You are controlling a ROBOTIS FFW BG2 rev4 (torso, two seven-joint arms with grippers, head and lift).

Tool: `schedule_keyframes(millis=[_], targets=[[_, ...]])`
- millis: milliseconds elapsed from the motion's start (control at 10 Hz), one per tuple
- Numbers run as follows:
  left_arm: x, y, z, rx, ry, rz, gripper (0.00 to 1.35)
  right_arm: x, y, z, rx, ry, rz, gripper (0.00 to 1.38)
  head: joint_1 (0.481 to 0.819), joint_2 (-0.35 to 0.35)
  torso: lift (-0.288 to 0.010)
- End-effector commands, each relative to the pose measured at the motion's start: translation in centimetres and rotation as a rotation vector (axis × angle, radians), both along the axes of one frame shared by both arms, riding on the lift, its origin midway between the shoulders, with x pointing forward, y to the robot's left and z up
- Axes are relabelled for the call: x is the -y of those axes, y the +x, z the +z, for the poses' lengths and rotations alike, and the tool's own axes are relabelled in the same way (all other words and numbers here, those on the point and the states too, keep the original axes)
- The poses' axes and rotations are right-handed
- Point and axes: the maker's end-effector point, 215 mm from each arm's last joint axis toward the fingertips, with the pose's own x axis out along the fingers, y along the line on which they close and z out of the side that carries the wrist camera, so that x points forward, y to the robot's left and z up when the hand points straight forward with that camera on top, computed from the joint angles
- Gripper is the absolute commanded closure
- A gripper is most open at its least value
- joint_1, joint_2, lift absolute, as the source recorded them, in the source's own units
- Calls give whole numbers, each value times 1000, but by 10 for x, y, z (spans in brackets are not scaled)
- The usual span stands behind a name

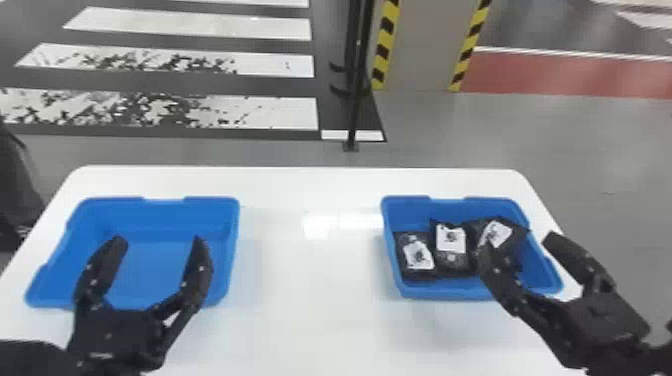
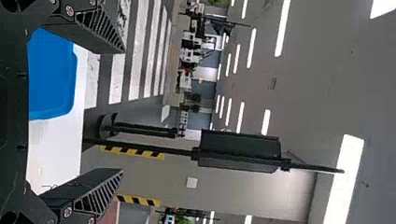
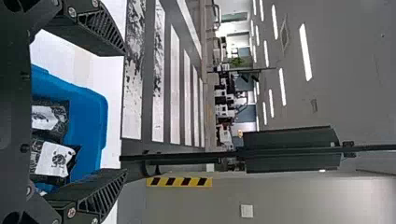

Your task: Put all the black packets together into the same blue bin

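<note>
On the table [image 1: 310,305], the black packets [image 1: 451,242] lie grouped in one blue bin [image 1: 450,291] at three o'clock, apparently satisfying the requirement. My right gripper [image 1: 516,241], at four o'clock, and left gripper [image 1: 159,239], at eight, have fingers apart, unloaded, presumably to avoid disturbing them.

White table [image 1: 310,280], rounded far corners. Past its far edge: black post [image 1: 356,100] near mid-edge, white floor stripes [image 1: 190,27] toward the far left corner, some badly worn. Pillar [image 1: 425,45] right of post, yellow-black tape [image 1: 384,50] on its edges. Red floor band [image 1: 570,75] beyond far right corner. Dark object [image 1: 17,185] off left edge, can't identify. Ceiling lights [image 2: 283,28] on.
</note>
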Motion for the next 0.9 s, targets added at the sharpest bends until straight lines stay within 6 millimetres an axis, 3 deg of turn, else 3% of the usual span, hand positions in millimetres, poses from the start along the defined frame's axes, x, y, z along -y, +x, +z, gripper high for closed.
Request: schedule_keyframes(millis=[0, 200, 800], targets=[[-2, 1, -7, -18, 86, 4, 133, -2, -2, -4, -15, -6, 2, 136, 695, -92, -110], [-6, -1, 6, 2, 117, 16, 131, -2, -2, -5, -18, -10, 3, 136, 695, -86, -110], [-12, -5, 10, 4, 104, 30, 133, -2, -1, -5, -18, -11, 6, 136, 695, -73, -110]])
